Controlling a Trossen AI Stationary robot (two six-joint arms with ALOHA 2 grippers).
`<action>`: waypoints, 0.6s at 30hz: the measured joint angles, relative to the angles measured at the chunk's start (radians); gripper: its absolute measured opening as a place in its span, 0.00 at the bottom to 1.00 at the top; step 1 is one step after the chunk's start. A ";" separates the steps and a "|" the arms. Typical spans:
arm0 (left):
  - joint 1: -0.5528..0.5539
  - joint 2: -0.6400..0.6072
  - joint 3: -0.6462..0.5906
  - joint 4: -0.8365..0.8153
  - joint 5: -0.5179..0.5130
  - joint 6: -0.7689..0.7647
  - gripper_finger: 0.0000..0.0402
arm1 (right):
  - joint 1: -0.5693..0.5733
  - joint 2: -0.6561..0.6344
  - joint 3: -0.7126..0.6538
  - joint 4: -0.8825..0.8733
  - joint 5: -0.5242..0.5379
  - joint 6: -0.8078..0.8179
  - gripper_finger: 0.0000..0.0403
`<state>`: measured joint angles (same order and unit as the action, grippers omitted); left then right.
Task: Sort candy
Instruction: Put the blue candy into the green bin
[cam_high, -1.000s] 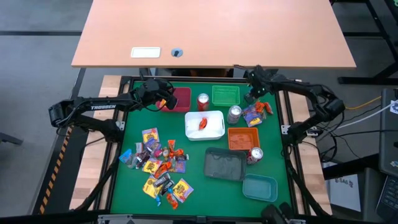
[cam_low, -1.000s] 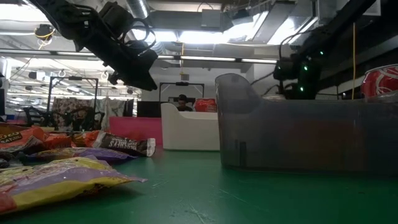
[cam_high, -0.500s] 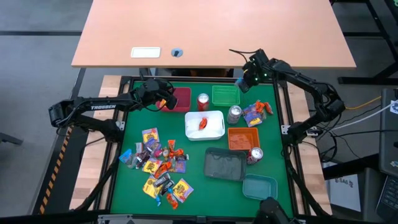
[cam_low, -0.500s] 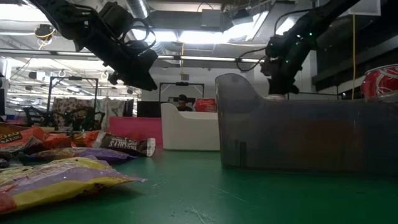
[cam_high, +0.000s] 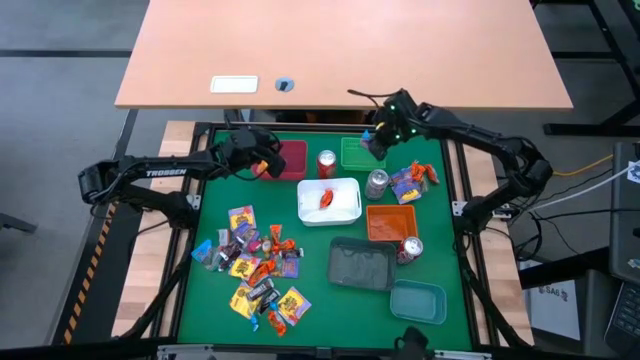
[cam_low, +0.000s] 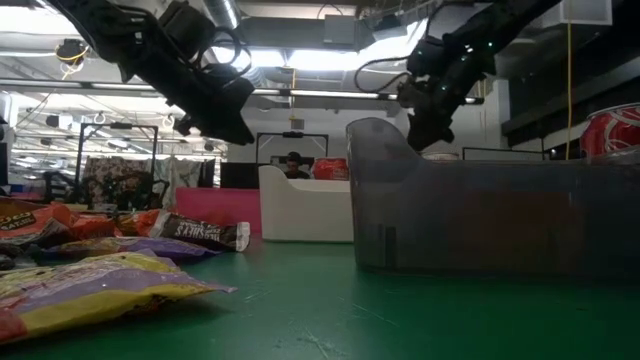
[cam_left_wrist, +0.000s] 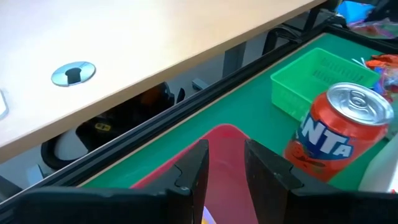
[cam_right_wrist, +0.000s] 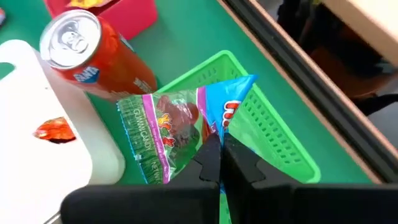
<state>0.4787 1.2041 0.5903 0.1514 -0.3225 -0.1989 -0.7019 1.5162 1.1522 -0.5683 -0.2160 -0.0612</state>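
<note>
My right gripper (cam_high: 374, 140) is shut on a candy bag (cam_right_wrist: 177, 127) with a green, purple and blue wrapper. It hangs above the green tray (cam_right_wrist: 273, 146) at the table's far side. My left gripper (cam_high: 266, 163) hovers over the near left edge of the dark red tray (cam_high: 292, 158). A yellow candy (cam_high: 262, 166) shows at its fingers. In the left wrist view its fingers (cam_left_wrist: 193, 171) stand apart, with the red tray (cam_left_wrist: 224, 146) seen through the gap. Most of the candy (cam_high: 255, 265) lies heaped on the green mat at the near left. My left gripper holds nothing between its fingers. The yellow candy is in the red tray. My right gripper pinches the bag's blue end (cam_right_wrist: 219, 124) between its two fingers, slanting down from the far right. The bag juts out ahead of the fingers, lifted clear above the green tray.
An orange can (cam_high: 326, 163) stands between the red and green trays. Nearer are a white tray (cam_high: 345, 212) holding one red candy, a silver can (cam_high: 377, 183), a small candy pile (cam_high: 412, 180), an orange tray (cam_high: 391, 221), a red can (cam_high: 411, 248), a grey tray (cam_high: 362, 264) and a teal tray (cam_high: 418, 301).
My right gripper has risen from beside the small candy pile at the far right and swung toward the table's left, turning as it went. It now hangs over the green tray with the bag held clear. My left gripper has kept still.
</note>
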 joint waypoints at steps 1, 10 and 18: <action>-0.005 0.000 0.000 0.000 0.000 0.000 0.23 | 0.008 0.000 0.000 0.000 0.014 0.000 0.01; -0.048 -0.012 0.000 0.002 0.000 0.084 0.23 | 0.070 0.000 0.000 -0.001 0.169 -0.001 0.05; -0.094 -0.091 0.001 -0.036 0.037 0.102 0.23 | 0.074 0.000 0.000 -0.006 0.173 0.002 0.28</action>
<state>0.3851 1.1128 0.5915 0.1153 -0.2860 -0.0972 -0.6281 1.5166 1.1522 -0.5739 -0.0433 -0.0593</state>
